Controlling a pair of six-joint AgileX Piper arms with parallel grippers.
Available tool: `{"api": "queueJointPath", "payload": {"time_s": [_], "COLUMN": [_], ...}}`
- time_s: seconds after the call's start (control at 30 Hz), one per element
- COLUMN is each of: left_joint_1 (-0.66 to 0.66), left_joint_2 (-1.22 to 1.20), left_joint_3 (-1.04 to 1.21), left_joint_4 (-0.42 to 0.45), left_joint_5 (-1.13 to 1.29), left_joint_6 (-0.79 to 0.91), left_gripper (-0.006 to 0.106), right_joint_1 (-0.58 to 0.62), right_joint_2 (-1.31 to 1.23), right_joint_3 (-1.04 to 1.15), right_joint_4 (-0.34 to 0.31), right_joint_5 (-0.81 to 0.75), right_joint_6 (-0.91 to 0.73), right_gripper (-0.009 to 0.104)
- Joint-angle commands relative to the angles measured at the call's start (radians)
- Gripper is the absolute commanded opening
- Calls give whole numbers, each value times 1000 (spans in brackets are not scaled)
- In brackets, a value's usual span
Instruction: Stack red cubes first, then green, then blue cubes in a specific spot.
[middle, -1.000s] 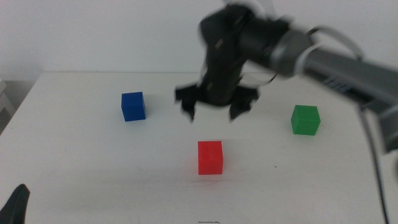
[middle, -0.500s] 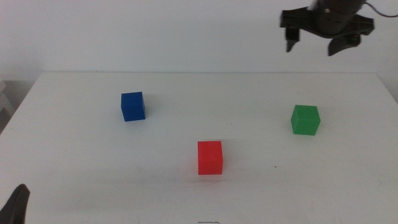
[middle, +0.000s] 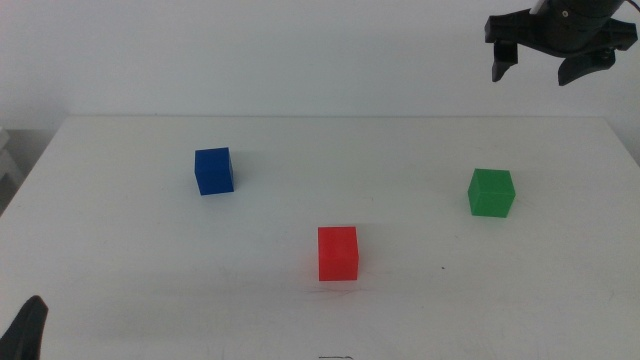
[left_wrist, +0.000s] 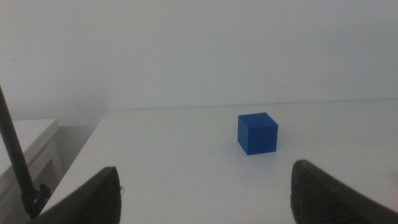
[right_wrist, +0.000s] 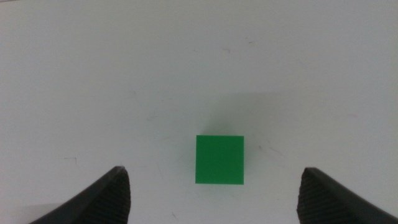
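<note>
High above the green cube (middle: 491, 192), the right gripper (middle: 547, 65) hangs spread wide and empty (left gripper (left_wrist: 205, 193) waits, also spread); descending off-centre could nudge it aside.

You see a bright red cube (middle: 338, 253), a green cube (middle: 491, 192) and a deep blue cube (middle: 214, 170), all plain, on a white table (middle: 120, 250). The green one sits well below your black right gripper's (middle: 549, 62) fingers (right_wrist: 106, 196).

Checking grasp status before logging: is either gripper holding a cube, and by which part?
Nothing is held. The right gripper hangs open above the green cube; the left gripper waits open, facing the blue cube.
</note>
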Motion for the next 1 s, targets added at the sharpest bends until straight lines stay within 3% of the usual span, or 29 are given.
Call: {"api": "queueJointPath", "payload": {"time_s": [0.0, 0.23, 0.4, 0.97], "left_joint_1": [-2, -2, -2, -2], "left_joint_2": [-20, -20, -20, -20], "left_joint_3": [-3, -3, -3, -3], "left_joint_4": [-4, -4, -4, -4], "left_joint_5": [-82, -82, -82, -82], "left_joint_6": [-3, -3, -3, -3], "left_gripper": [94, 94, 94, 94], "right_joint_1": [-17, -59, -64, -73], "right_joint_2": [-50, 3, 76, 242], "right_joint_3": [-29, -27, -27, -27], "right_joint_4": [-1, 24, 79, 86], "right_joint_5": [49, 48, 51, 52], "right_joint_6": [-23, -44, -66, -58], "right_gripper": [88, 88, 88, 76]}}
